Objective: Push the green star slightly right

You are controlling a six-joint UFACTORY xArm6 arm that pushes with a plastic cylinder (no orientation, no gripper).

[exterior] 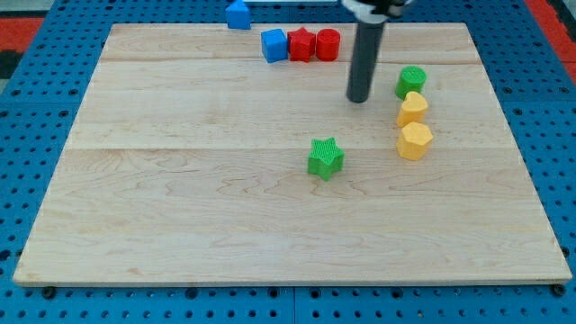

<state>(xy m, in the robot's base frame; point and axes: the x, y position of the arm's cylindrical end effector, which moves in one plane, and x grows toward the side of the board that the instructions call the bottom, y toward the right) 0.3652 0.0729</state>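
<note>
The green star [325, 157] lies near the middle of the wooden board [180, 207]. My tip [359, 98] rests on the board above and a little to the right of the star, apart from it. The rod rises from the tip toward the view's top. To the right of the tip sits a green round block [411, 82], also apart from it.
Two yellow blocks [413, 109] [415, 141] stand in a column under the green round block. Along the top edge sit a blue cube [274, 45], a red star [301, 44] and a red round block [328, 44]. A blue block [238, 14] lies at the board's top edge.
</note>
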